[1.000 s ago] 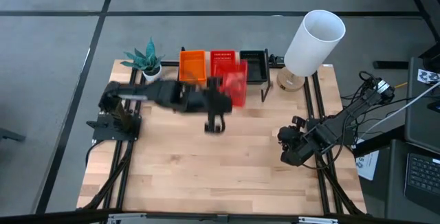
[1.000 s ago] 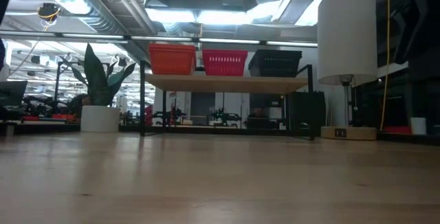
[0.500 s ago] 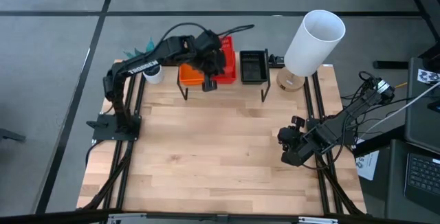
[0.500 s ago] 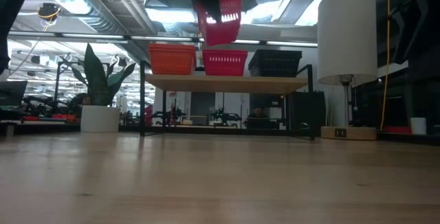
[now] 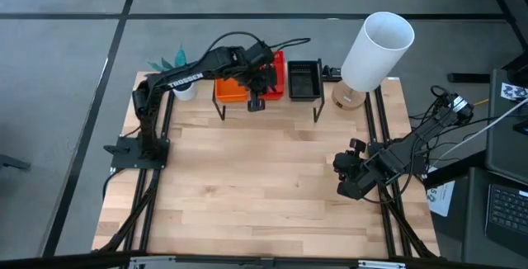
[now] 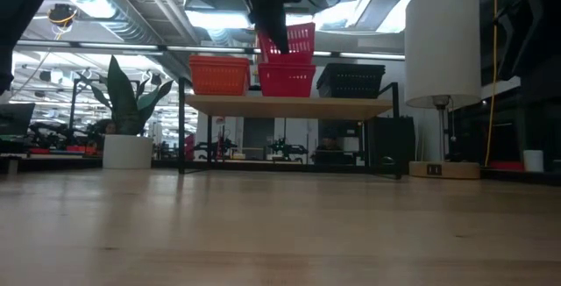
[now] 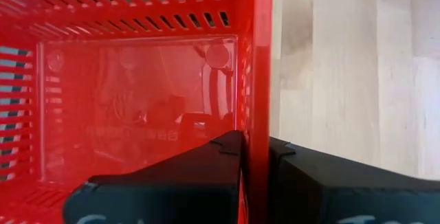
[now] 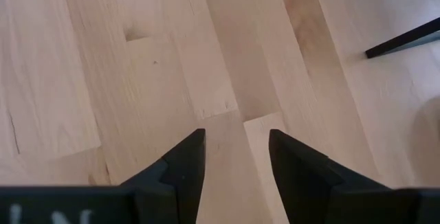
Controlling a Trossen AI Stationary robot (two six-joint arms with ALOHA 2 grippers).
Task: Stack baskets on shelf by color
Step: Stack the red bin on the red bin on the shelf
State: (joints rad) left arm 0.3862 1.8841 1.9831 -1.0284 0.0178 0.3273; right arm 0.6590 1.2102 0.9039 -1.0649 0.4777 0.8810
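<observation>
On my worktop (image 5: 247,186) the shelf (image 6: 289,105) stands along the far edge, between a plant (image 6: 127,102) at the far left corner and a white lamp (image 5: 375,50) at the far right, carrying an orange basket (image 6: 218,75), a red stack (image 6: 287,79) and a black basket (image 6: 351,80). My left claw (image 5: 256,102) is clamped tight on the wall of a red basket (image 7: 137,86), held tilted just above that middle stack. My right claw (image 8: 234,155) idles with its fingers spread over bare wood near the right edge.

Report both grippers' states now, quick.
Left gripper: shut on the wall of a red basket, held over the shelf.
Right gripper: open, holding nothing, above the bare tabletop.
</observation>
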